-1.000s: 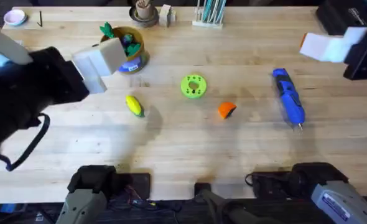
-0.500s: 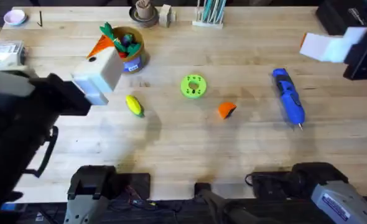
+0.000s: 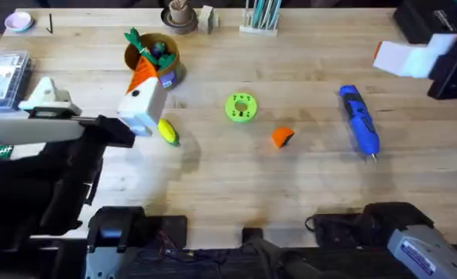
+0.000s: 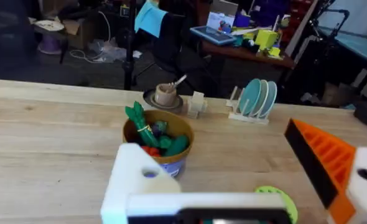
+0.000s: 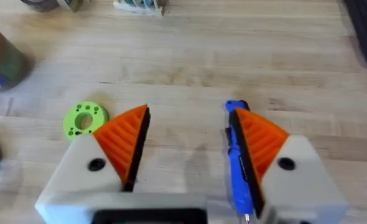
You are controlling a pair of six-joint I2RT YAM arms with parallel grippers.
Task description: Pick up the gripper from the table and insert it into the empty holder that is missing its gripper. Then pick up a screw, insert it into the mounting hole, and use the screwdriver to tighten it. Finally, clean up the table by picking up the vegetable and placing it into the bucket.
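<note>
Left hand (image 4: 233,186) hangs above the bench (image 3: 306,178), just beside the bucket (image 3: 157,58) and the yellow vegetable (image 3: 167,131); its two fingers stand wide apart with nothing between them. One finger has an orange tip, the other is only the bare white holder (image 4: 137,180) with the mounting hole (image 4: 149,173) visible. Right hand (image 5: 186,143) waits at the far right side, also wide and empty, both orange pads in place, with the screwdriver (image 3: 359,122) on the bench under it. The loose orange gripper (image 3: 281,137) lies near the middle, between the green disc (image 3: 240,107) and the screwdriver, so I judge the first step is not yet done. To do it well, the right hand should take the piece by its sides, keeping the black face turned inward, and the left hand should keep its holder steady and reachable.
</note>
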